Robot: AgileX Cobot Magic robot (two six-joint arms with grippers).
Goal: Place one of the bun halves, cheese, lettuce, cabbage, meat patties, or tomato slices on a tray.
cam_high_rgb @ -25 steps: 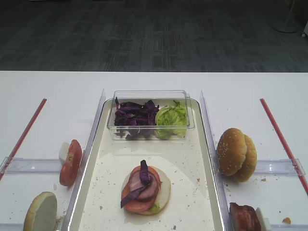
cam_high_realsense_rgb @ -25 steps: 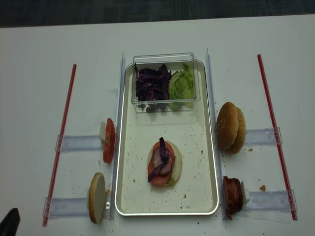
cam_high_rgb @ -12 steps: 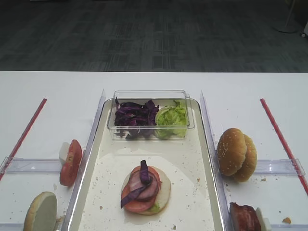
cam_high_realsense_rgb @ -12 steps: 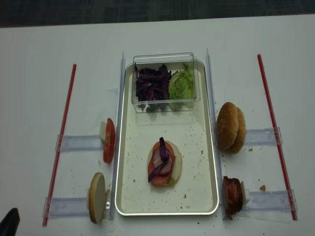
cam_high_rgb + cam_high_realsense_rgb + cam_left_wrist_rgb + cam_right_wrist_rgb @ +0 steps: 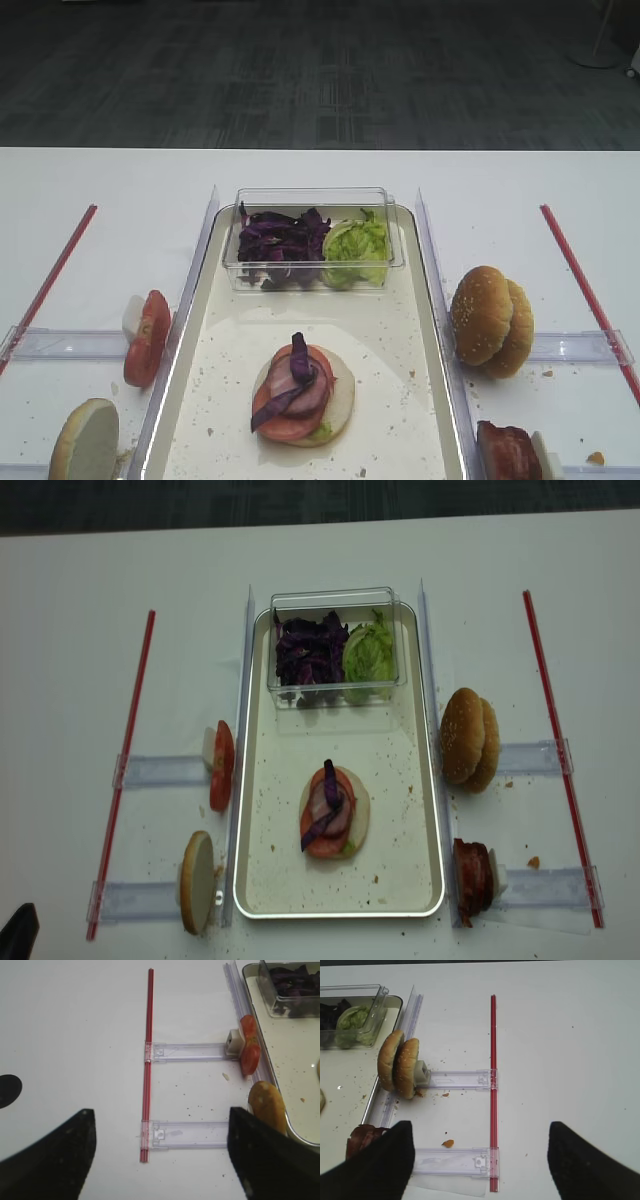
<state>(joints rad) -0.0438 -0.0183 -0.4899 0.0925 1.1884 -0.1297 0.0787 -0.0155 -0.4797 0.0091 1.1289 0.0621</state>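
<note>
On the cream tray [image 5: 410, 810] lies a bun half [image 5: 358, 810] topped with a tomato slice, meat and a purple cabbage strip [image 5: 296, 372]. More cabbage [image 5: 283, 240] and lettuce [image 5: 355, 245] fill a clear tub. Left of the tray stand tomato slices [image 5: 249, 1050] and a bun half [image 5: 267, 1106]. To its right are two bun halves [image 5: 398, 1064] and meat patties [image 5: 472, 878]. Cheese is out of view. My left gripper [image 5: 160, 1160] hovers open over the table left of the tray. My right gripper [image 5: 480, 1160] hovers open to its right, holding nothing.
Red strips [image 5: 125, 750] [image 5: 558, 740] run along both sides of the table. Clear plastic rails [image 5: 190, 1051] [image 5: 455, 1080] carry the upright food. Clear walls [image 5: 200, 260] flank the tray. Crumbs [image 5: 447, 1143] dot the table.
The dark tip of my left gripper in the overhead view's bottom left corner has stayed in place. The food has not moved.
</note>
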